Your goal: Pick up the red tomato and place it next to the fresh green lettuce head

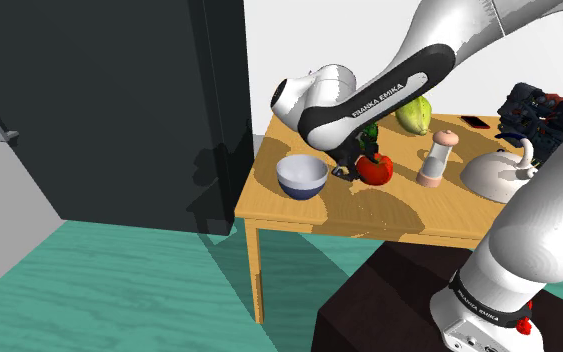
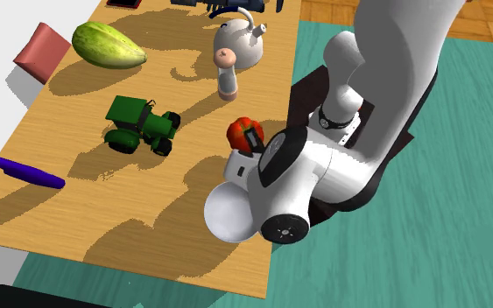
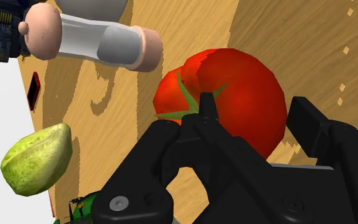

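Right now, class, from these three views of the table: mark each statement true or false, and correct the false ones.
1. The pincer is down at the red tomato. True.
2. The lettuce head lies inside the bowl. False: it lies on the table, well apart from the bowl.
3. A green toy tractor stands on the table. True.
4. The kettle is black. False: it is white.
5. In the shoulder view, the grinder stands between the tomato and the kettle. True.
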